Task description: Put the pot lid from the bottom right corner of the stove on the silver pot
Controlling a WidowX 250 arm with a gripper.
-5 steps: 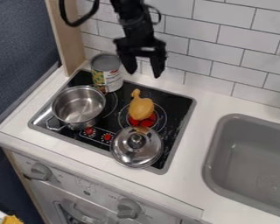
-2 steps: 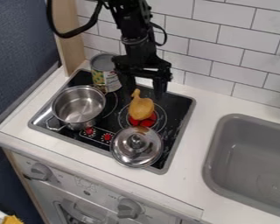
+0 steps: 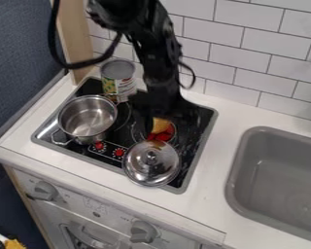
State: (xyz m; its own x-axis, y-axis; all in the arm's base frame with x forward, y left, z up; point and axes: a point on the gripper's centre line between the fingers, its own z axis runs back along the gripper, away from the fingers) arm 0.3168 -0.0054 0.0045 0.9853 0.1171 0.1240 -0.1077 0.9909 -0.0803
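Gripper: the gripper (image 3: 170,124) is released and empty, over the toy drumstick (image 3: 161,126).
Lid: the lid (image 3: 144,168) lies near the bottom right corner of the stove (image 3: 192,146).
Pot: the silver pot (image 3: 87,122) sits uncovered at the left.
Change: the arm has come down and forward; lid and pot haven't shifted.
Meaning: likely nearing the lid's knob (image 3: 151,154), grasp still ahead.

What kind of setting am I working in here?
It looks like a toy or mock-up kitchen: a black stovetop set into a white counter, a grey sink to its right, and an oven front with knobs below.
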